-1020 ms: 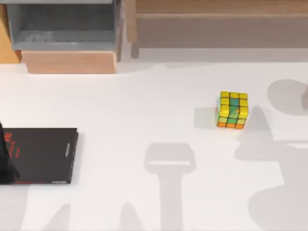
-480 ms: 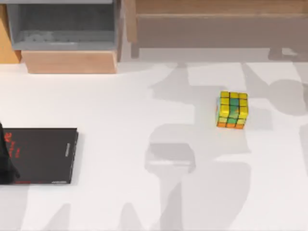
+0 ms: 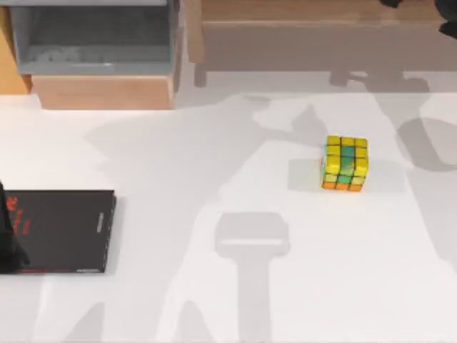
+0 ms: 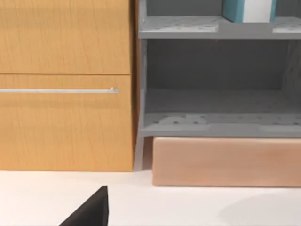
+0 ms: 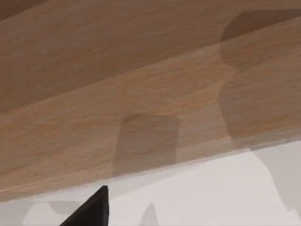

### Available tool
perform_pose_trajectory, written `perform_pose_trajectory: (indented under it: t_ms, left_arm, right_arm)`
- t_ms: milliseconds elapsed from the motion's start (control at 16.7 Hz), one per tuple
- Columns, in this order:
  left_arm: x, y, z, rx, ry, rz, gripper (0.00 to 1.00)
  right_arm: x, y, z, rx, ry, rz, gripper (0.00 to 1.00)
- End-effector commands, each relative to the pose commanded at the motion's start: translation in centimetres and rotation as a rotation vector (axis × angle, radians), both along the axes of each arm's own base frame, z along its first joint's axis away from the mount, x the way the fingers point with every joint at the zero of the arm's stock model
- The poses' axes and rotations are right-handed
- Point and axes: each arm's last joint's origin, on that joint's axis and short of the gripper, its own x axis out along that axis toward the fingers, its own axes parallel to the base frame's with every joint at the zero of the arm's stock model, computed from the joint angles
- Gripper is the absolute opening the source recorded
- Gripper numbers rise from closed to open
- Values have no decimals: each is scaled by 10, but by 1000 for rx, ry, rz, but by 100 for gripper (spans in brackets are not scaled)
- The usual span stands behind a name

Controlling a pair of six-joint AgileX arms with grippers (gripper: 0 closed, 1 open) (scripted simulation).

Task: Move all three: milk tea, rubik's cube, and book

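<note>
The rubik's cube (image 3: 345,163) is seen resting alone on the white tabletop (image 3: 214,171), right of centre and well apart from everything else, so it is judged not yet moved. The milk tea (teal and white box) is seen standing on the upper grey shelf (image 4: 188,27), which suggests its move is done. A thin black book (image 3: 63,230) lies flat at the tabletop's left edge, touched by a dark part of the left arm (image 3: 7,243); whether either end effector is released or clenched cannot be told. Against the earlier frames, the cast shadows have shifted and the dark right gripper has come into view by the wooden bench (image 3: 321,36); the cube has stayed put.
</note>
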Motion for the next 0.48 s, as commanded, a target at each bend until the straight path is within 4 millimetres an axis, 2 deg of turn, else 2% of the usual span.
perform_pose_trajectory:
  t_ms: [240, 480]
  left_arm:
    - [0, 0, 0, 0, 0, 0, 100]
    - [0, 0, 0, 0, 0, 0, 100]
  right_arm:
    - [-7, 52, -22, -88, 372, 66, 100]
    - [-17, 88, -41, -193, 609, 133, 100]
